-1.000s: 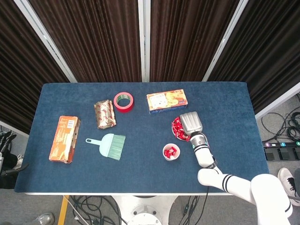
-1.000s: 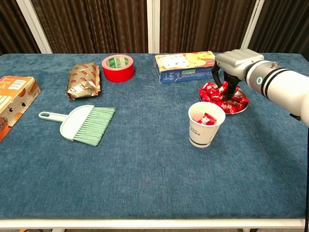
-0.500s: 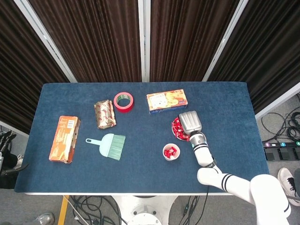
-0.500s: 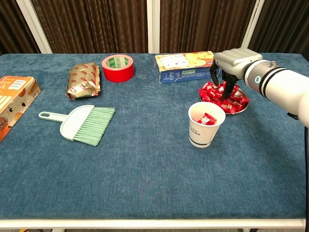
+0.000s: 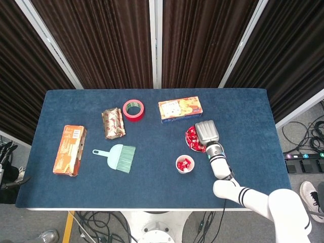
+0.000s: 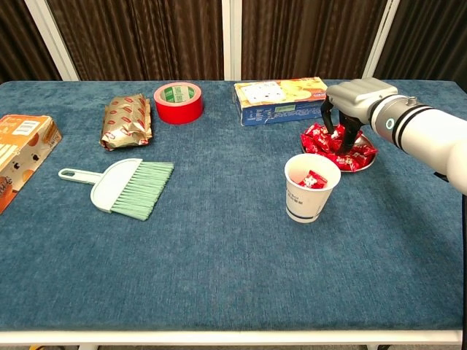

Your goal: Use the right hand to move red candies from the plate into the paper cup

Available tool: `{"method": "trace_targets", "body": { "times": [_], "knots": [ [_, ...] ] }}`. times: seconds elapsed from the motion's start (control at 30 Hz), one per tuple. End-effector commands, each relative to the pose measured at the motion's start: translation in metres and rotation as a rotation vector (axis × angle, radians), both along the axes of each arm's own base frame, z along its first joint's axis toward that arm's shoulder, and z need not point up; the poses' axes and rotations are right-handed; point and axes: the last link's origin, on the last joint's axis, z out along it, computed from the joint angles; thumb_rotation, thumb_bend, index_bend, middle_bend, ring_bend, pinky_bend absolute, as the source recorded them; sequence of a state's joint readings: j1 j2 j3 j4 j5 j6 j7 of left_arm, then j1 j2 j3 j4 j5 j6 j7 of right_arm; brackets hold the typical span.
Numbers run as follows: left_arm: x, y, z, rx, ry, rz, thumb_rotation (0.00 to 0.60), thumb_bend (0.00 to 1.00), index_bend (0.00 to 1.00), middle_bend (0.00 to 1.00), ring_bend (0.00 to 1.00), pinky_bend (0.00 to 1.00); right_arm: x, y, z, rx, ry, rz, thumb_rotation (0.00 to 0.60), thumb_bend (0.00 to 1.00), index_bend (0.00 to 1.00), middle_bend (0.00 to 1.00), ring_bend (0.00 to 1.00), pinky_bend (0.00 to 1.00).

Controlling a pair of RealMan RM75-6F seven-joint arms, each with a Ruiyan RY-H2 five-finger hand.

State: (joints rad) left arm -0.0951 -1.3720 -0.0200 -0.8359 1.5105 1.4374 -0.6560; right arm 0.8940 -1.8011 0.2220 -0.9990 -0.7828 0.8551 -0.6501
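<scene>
The right hand (image 6: 349, 109) hangs over the plate (image 6: 367, 162) right of the middle of the worktop (image 6: 219, 255), its dark fingers (image 6: 327, 118) pointing down into the heap of red candies (image 6: 321, 138). Whether the fingertips pinch a candy cannot be told; they sit among the wrappers. From the head view the hand's (image 5: 206, 132) grey back hides only the right part of the plate (image 5: 189, 143). The cup (image 6: 311, 187) stands just in front of the plate, toward the front edge, with a few red candies inside.

Along the back edge lie a tape roll (image 6: 178, 103) and a biscuit box (image 6: 281, 100). A foil packet (image 6: 128, 120) is left of the tape, a green brush (image 6: 120, 187) lies in front of it, and an orange box (image 6: 20, 157) sits at the left edge. The left hand shows in neither view.
</scene>
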Motion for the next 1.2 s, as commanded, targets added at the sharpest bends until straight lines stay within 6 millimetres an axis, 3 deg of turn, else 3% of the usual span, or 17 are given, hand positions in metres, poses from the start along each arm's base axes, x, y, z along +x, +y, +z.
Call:
{"method": "trace_targets", "body": {
  "times": [0.03,0.5,1.2],
  "knots": [
    [0.0,0.0,0.0,-0.001,0.0,-0.001,0.467,0.09,0.14,0.14,0.05,0.19,-0.001,0.0,0.001,-0.002,0.002,-0.003,0.6,0.03,0.53,1.0,1.0,0.93],
    [0.0,-0.001,0.0,-0.003,-0.001,0.0,0.467,0.09,0.14,0.14,0.05,0.19,0.0,-0.002,-0.002,0.013,0.008,-0.02,0.6,0.04,0.48,1.0,1.0,0.93],
    [0.0,-0.003,-0.002,-0.015,-0.006,-0.006,0.469,0.09,0.14,0.14,0.05,0.19,0.005,-0.009,-0.013,0.031,0.004,-0.031,0.6,0.08,0.52,1.0,1.0,0.93]
  ]
}}
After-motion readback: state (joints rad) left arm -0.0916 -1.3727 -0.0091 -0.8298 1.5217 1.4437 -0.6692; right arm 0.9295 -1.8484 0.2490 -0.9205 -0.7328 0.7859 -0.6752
